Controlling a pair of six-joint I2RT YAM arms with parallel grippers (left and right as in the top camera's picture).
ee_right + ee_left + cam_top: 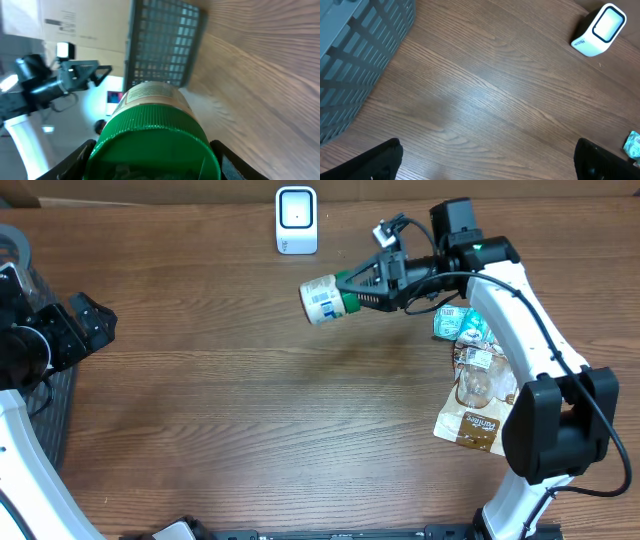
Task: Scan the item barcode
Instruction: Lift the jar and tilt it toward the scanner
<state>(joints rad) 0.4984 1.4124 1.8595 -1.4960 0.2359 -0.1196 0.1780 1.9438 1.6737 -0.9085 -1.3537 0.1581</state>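
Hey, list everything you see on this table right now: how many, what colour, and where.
jar: one, white label with green lid, held sideways above the table near the scanner
scanner: one, white, far edge of the table
packets: several, teal, clear and brown, piled at the right
basket: one, grey, left edge
table: one, brown wood
left pincer: one, black, open, by the basket
right pincer: one, black, shut on the jar's lid

The bottle (323, 299) hangs before the scanner (296, 220), packets (476, 375) to its right, basket (58, 415) far left.
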